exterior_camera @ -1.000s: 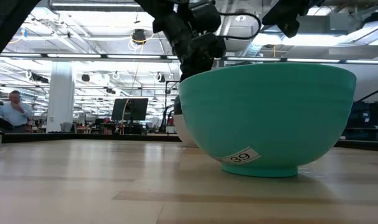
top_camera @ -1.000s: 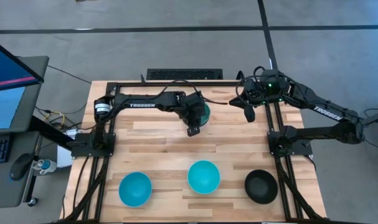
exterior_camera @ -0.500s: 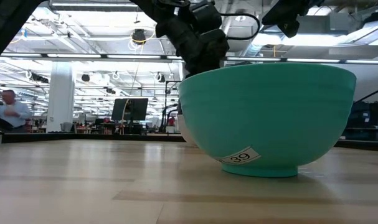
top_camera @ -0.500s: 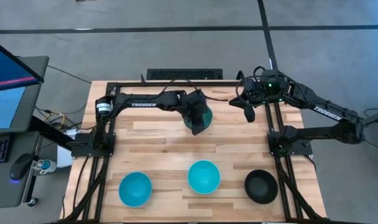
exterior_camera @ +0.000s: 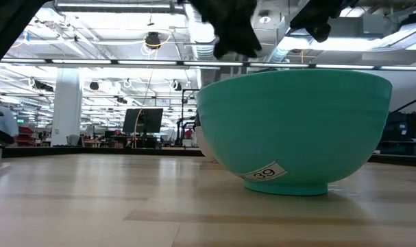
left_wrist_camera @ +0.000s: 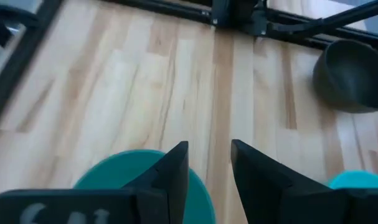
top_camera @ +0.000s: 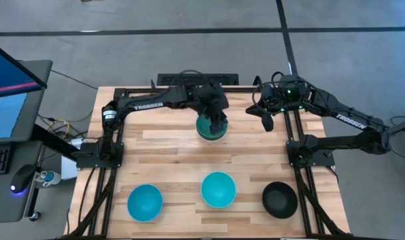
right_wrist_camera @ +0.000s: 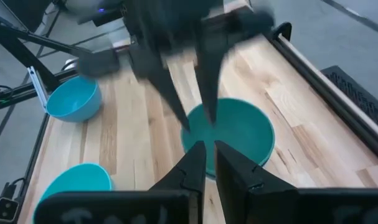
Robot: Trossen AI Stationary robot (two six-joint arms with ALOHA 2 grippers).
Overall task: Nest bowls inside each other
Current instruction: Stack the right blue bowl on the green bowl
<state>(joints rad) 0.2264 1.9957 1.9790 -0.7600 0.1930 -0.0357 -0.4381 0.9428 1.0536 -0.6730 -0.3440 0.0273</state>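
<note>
**High view: left arm poised over the teal bowl at the table's back**

High view shows the left gripper [top_camera: 218,124] reaching from the left side of the frame and pointing down over the dark teal-green bowl [top_camera: 211,128], which sits at the back-centre of the wooden table [top_camera: 169,150]. Its fingers [left_wrist_camera: 170,174] stand a little apart with bare wood showing between them, gripping nothing. The right gripper [top_camera: 265,120] hangs by the back right corner, its fingers [right_wrist_camera: 193,163] nearly together and empty.

Along the front edge stand a turquoise bowl [top_camera: 145,202], a second turquoise bowl [top_camera: 218,189] and a black bowl [top_camera: 279,199], each well apart.

Beyond the table lies grey floor, with a monitor [top_camera: 9,87] at the left. In the low view, a large open hall with ceiling lights stretches behind.

That low view is mostly filled by one turquoise bowl bearing a label "39" [exterior_camera: 264,173]; the arms above it are blurred. Whether other bowls lie beneath the teal one cannot be told.
</note>
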